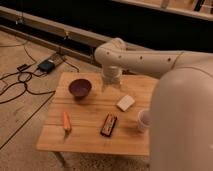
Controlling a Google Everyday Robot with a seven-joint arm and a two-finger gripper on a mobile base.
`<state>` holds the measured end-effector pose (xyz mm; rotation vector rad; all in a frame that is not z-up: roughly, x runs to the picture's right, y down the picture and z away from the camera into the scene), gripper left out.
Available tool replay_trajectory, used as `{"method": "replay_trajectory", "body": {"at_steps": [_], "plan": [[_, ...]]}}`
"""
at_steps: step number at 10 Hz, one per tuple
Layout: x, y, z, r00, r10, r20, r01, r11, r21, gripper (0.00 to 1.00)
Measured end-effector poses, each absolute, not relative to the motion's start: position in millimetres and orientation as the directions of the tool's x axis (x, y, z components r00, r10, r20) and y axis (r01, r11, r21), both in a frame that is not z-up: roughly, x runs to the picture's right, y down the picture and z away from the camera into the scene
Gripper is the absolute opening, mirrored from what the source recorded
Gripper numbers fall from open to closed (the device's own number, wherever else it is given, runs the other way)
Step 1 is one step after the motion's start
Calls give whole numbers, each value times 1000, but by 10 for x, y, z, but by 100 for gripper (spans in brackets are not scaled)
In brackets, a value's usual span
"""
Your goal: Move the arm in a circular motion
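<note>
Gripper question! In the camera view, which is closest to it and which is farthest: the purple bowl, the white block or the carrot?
The gripper hangs from the arm over the table's back edge.
1. Purple bowl, just to its left in the picture.
2. White block, in front of it. These two are nearly tied.
3. Carrot, clearly farthest, near the front left.

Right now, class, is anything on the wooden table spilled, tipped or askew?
Nothing stands out. The dark round bowl and white cup stand upright; nothing spilled. The cream-white robot arm hangs over the far edge, its claw there.
</note>
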<state>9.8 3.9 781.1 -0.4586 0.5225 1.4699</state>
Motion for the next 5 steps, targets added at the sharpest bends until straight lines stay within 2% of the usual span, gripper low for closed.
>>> {"method": "replay_trajectory", "body": {"at_steps": [2,5], "plan": [[-404,26,7904,107,794,-598,-992,125,-12,65],[-1100,381,7917,265,742,-616,-962,249,-114,65]]}}
